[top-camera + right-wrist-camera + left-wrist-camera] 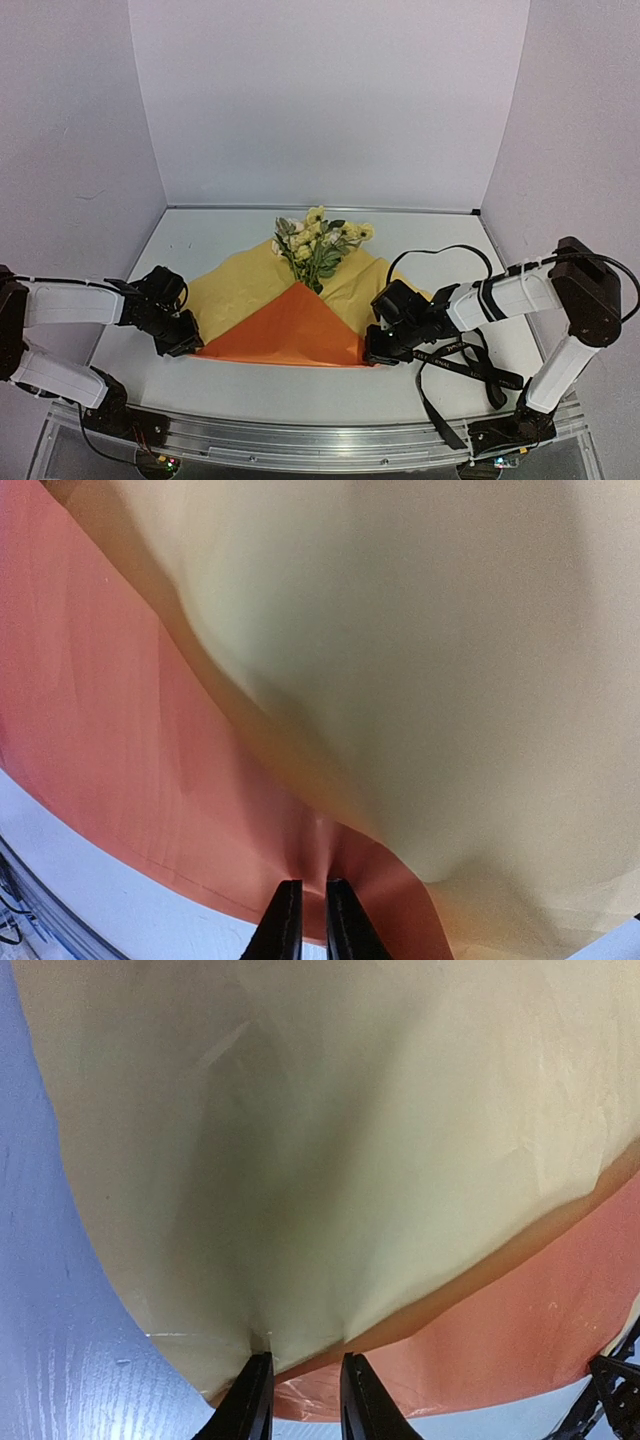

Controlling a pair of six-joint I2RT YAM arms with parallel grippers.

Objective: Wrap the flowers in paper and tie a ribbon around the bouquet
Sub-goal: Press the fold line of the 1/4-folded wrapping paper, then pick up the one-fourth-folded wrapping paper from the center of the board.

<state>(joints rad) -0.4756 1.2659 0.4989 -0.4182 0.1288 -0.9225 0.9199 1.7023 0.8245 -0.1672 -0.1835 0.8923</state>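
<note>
1. Could tear or crumple the paper (290, 325), folded into an orange triangle, if pulled outward from both ends.
2. Could roll the flowers (318, 240), at the paper's far middle edge, out of the fold.
3. At the paper's left corner with the left gripper (305, 1360) part open; might slip off the thin edge.
4. At the paper's right corner with the right gripper (308, 885) slightly open; same slip risk.
5. Might snag the ribbon (460, 365), lying just right of the paper, while folding.

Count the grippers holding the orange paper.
0. The left gripper is part open at the paper's near-left corner; the right gripper is slightly open at its near-right corner. Neither is hidden.
</note>
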